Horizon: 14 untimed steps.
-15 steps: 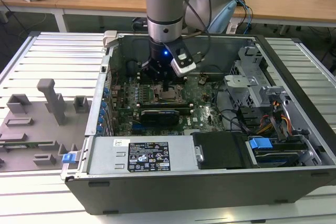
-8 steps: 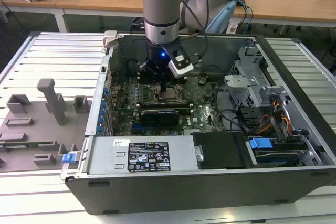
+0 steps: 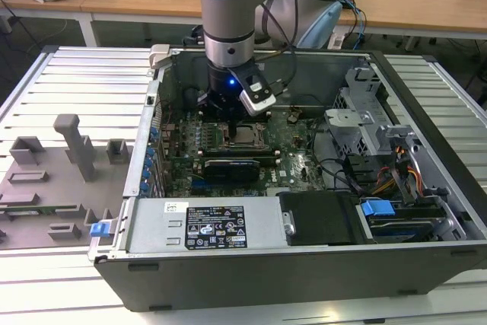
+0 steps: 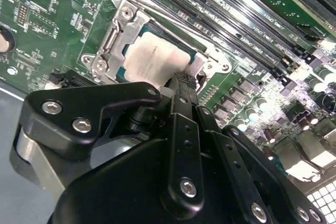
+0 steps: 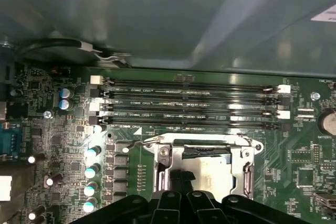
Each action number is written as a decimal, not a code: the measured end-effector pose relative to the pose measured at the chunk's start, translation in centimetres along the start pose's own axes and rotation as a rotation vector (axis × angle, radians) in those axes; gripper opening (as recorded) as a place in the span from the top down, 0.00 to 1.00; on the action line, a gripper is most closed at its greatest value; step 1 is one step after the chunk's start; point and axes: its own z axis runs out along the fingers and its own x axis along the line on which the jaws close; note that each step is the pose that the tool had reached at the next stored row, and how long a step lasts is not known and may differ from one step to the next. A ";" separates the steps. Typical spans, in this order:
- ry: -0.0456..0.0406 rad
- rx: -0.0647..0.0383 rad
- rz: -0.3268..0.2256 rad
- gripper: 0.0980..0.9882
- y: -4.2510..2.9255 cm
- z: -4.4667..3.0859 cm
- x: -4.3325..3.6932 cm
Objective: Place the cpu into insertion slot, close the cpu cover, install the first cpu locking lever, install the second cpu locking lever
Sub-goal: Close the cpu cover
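The cpu, a small square chip with a pale silver top, lies in the insertion slot on the green motherboard. The silvery cpu cover lies flat around it, and the chip shows through its window. In both wrist views my gripper is shut, its tips pressed together at the cover's edge beside the chip. The cpu, the cover and my gripper show again in the first wrist view. A thin wire lever curves out by one corner of the socket. From outside, my gripper hangs over the socket.
Long black memory slots run close beside the socket. A row of capacitors stands on its other side. The open case's walls, a drive cage and cables hem in the board. Grey fixtures lie at the exterior view's left.
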 end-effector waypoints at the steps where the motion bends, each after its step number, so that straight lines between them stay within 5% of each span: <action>1: 0.0002 0.000 -0.001 0.99 -0.02 0.06 0.08; 14: 0.0004 0.000 -0.008 0.99 -0.06 0.24 0.07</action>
